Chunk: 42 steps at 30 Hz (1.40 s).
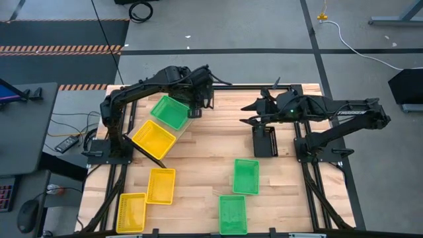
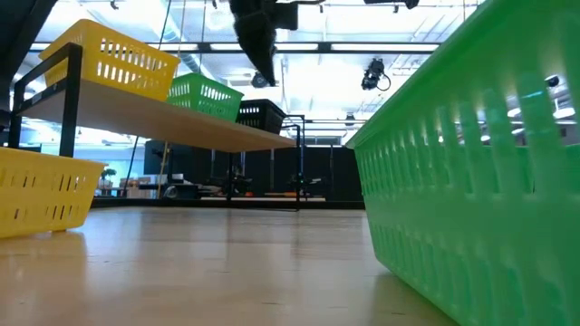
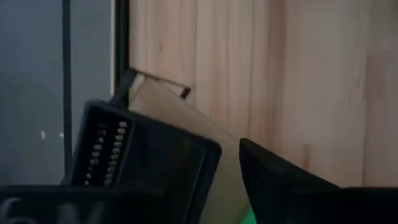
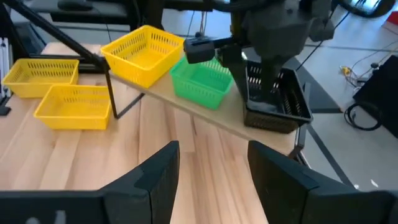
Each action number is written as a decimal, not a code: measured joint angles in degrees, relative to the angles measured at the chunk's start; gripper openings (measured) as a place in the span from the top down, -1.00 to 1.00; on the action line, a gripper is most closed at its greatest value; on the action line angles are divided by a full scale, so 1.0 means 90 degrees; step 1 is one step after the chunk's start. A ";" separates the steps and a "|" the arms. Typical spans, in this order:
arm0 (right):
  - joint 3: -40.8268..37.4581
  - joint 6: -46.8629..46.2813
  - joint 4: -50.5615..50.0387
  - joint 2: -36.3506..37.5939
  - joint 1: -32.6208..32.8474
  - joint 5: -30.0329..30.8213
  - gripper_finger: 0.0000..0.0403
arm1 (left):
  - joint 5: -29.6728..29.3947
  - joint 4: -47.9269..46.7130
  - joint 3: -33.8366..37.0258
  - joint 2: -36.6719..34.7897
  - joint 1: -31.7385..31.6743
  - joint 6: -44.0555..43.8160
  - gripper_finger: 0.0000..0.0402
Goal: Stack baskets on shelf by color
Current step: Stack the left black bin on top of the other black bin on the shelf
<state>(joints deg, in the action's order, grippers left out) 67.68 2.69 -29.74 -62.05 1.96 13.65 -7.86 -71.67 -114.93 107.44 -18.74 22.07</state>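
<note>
The light-wood shelf (image 4: 231,116) carries a yellow basket (image 4: 144,53), a green basket (image 4: 200,82) and a black basket (image 4: 287,107) in a row. My left gripper (image 4: 268,93) reaches down at the black basket (image 3: 143,155), at the shelf's far end (image 1: 196,100). It is open; one finger (image 3: 280,186) shows beside the basket and the other is hidden. My right gripper (image 4: 214,180) is open and hovers over the table (image 1: 254,114), touching nothing. Another black basket (image 1: 266,141) rests flat on the tabletop below the right arm. My left gripper comes at the black basket from above, at its wall (image 3: 186,162). The basket sits on the shelf board. The basket hides one finger, and I cannot tell whether either finger touches it.
Two yellow baskets (image 1: 161,186) (image 1: 131,212) lie near the table's left near corner. Two green baskets (image 1: 246,176) (image 1: 232,213) lie toward the near edge; one fills the low view's right side (image 2: 471,181). Bare tabletop (image 1: 205,152) spreads between shelf and right arm.
</note>
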 joint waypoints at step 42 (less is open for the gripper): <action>-0.0005 -0.0021 -0.0481 0.0023 0.0000 -0.0029 0.02 | 0.0168 -0.1221 0.0006 0.0359 -0.0119 -0.1232 0.28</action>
<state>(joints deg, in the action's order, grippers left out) 67.64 2.50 -34.06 -61.84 1.95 13.39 -6.35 -82.66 -114.87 110.67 -19.81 10.98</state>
